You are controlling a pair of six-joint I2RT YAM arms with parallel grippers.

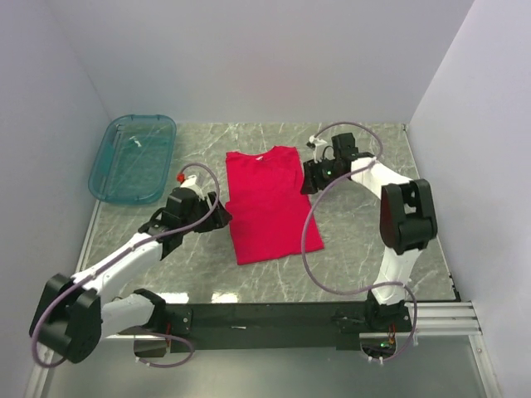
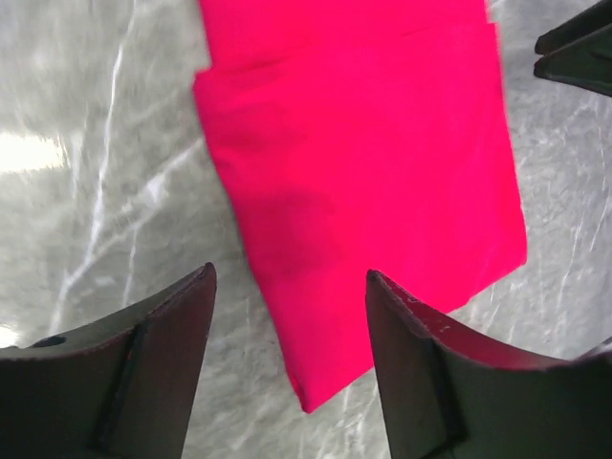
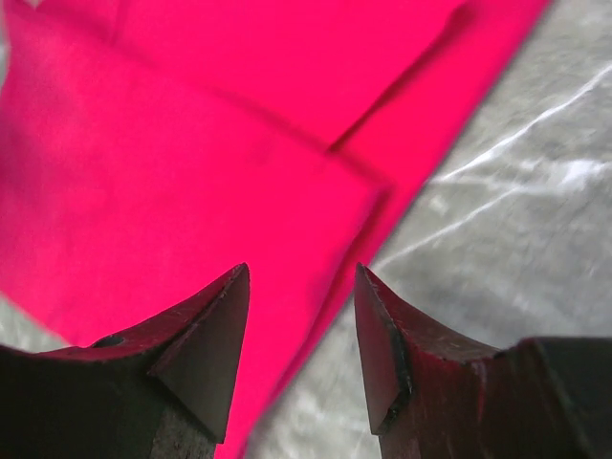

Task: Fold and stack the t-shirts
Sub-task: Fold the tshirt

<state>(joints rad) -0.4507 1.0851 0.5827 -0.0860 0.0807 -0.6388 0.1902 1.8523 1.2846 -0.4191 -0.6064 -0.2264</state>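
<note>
While the red t-shirt [image 1: 270,203] lies flat in the middle of the table [image 1: 357,249], folded into a long strip with its collar at the far end, the left gripper [image 1: 222,217] sits just beside its left edge, fingers [image 2: 172,325] parted with nothing between them (only marble and cloth below). Farther back, the right gripper [image 1: 309,176] hangs over the shirt's right edge, fingers spread too, gripping nothing. Far left sits a teal tub [image 1: 104,157].

Crimson t-shirt [image 1: 270,203], folded narrow (sleeves in), flat
</note>
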